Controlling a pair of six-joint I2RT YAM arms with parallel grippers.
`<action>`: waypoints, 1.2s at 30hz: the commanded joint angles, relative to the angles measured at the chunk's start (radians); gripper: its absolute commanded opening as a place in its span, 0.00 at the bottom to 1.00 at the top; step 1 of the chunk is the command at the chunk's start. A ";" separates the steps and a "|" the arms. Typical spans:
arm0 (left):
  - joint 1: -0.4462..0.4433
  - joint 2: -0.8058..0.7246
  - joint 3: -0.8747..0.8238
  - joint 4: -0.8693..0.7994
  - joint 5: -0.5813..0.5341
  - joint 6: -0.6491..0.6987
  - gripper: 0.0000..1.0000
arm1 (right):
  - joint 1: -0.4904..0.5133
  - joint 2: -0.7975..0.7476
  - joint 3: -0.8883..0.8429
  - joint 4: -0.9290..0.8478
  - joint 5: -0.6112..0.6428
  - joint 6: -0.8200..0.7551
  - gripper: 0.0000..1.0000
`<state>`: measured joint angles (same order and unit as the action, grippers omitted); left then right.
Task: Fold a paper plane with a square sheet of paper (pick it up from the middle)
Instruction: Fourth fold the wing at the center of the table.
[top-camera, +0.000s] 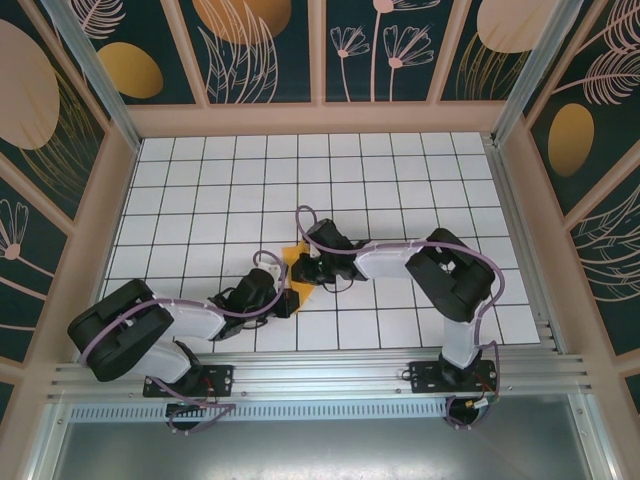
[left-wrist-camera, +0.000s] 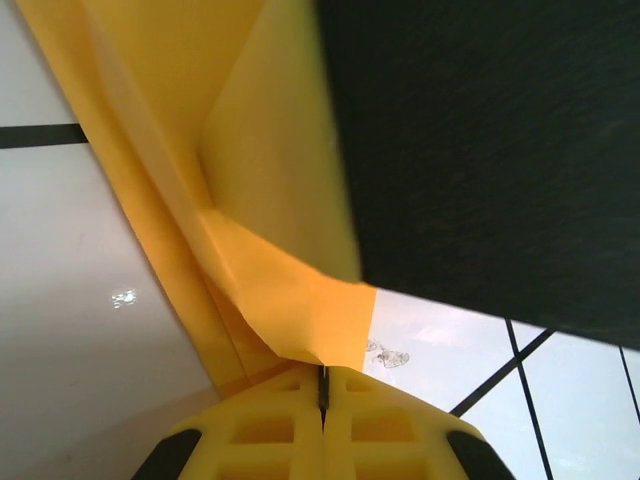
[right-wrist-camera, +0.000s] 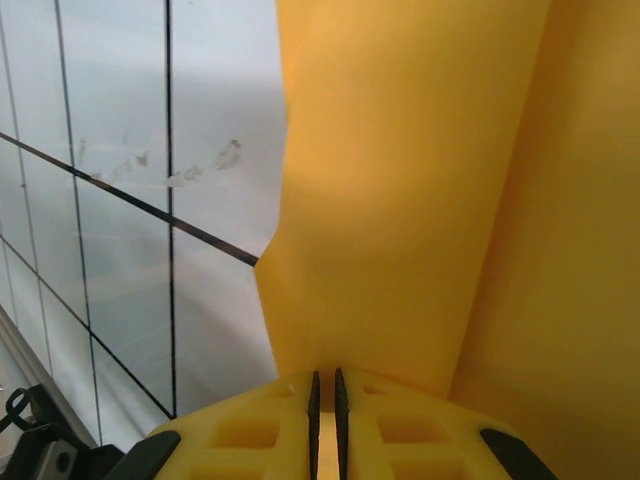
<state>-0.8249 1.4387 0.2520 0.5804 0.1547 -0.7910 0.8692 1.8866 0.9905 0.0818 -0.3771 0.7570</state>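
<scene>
**Operator:** Where is the square sheet of paper (top-camera: 293, 257)?

**Spotter:** It's over the table (top-camera: 400, 190), slightly left of the table's middle and in its near half. It's creased, and one folded flap hangs down. Your two grippers meet on it there.

**Operator:** What is my left gripper (left-wrist-camera: 323, 378) doing?

**Spotter:** Your yellow fingers (left-wrist-camera: 270, 425) are pressed tight together, with only a hairline seam between them. The corner of the folded flap runs straight into that seam, so you're pinching the paper there.

**Operator:** And the right gripper (right-wrist-camera: 322, 385)?

**Spotter:** Those fingers (right-wrist-camera: 250, 430) are nearly closed, leaving a thin slit. A sliver of yellow shows inside the slit, and the sheet rises straight from the tips. The paper's edge sits loosely between your fingers, and the table's grid shows beyond it.
</scene>
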 joint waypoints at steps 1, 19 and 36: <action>-0.009 0.051 -0.054 0.012 0.024 -0.029 0.00 | -0.007 0.026 0.037 0.003 -0.029 -0.025 0.17; -0.007 -0.299 -0.144 -0.098 -0.118 -0.205 0.39 | -0.012 0.083 0.056 -0.017 -0.038 -0.044 0.16; 0.056 -0.434 -0.106 -0.141 0.000 -0.294 0.25 | -0.012 0.071 0.065 -0.043 0.024 -0.016 0.15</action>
<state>-0.7719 0.9607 0.1101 0.3332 0.0624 -1.0866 0.8627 1.9404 1.0389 0.0704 -0.3973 0.7330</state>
